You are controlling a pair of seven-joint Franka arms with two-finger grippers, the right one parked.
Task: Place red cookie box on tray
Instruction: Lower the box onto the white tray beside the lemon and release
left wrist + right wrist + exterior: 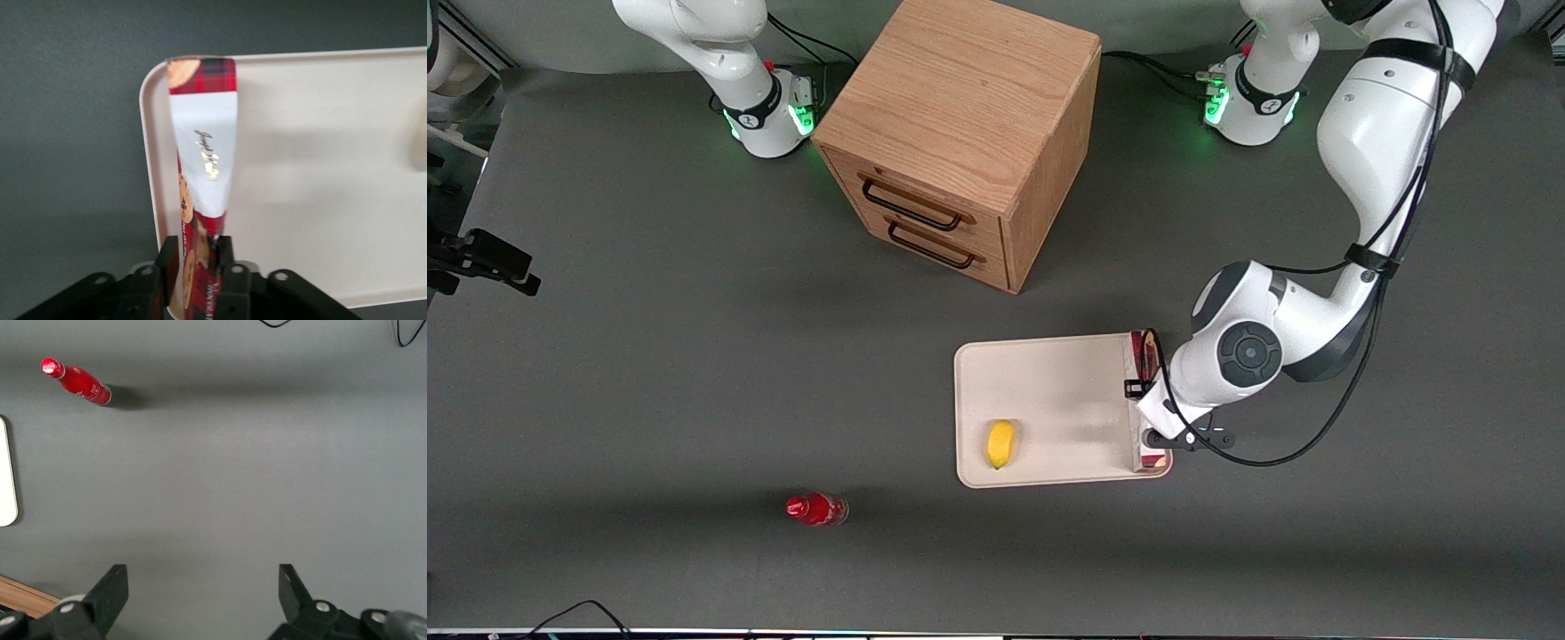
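Working arm reaches down over the tray (1049, 373), at the tray's end toward the working arm's side of the table. Tray lies flat on the dark grey table (649, 356), nearer the front camera than the wooden drawer cabinet (960, 133).

Gripper (1145, 404) sits low over that end of the tray, fingers (227, 267) clamped on the red cookie box (1144, 356), one finger pressing each broad face near the box's end. Wrist camera confirms: the black fingers pinch the tartan-red cardboard with no gap.

Box stands on its long thin edge, running along the tray's short rim just inside it. Its other end reaches the rounded tray corner (155, 77) that lies nearest the front camera. White patch with gold lettering faces up toward the wrist camera; cookie pictures show on the red part. Lower edge looks to be resting on or just above the tray floor; I cannot tell which, since the arm covers much of it from the front.

Also on the tray: a yellow lemon-like fruit (1001, 443), well apart from the box, toward the tray's camera-side edge.

Off the tray: a small red bottle (816, 509) on the table, nearer the front camera than the tray, toward the parked arm's end.
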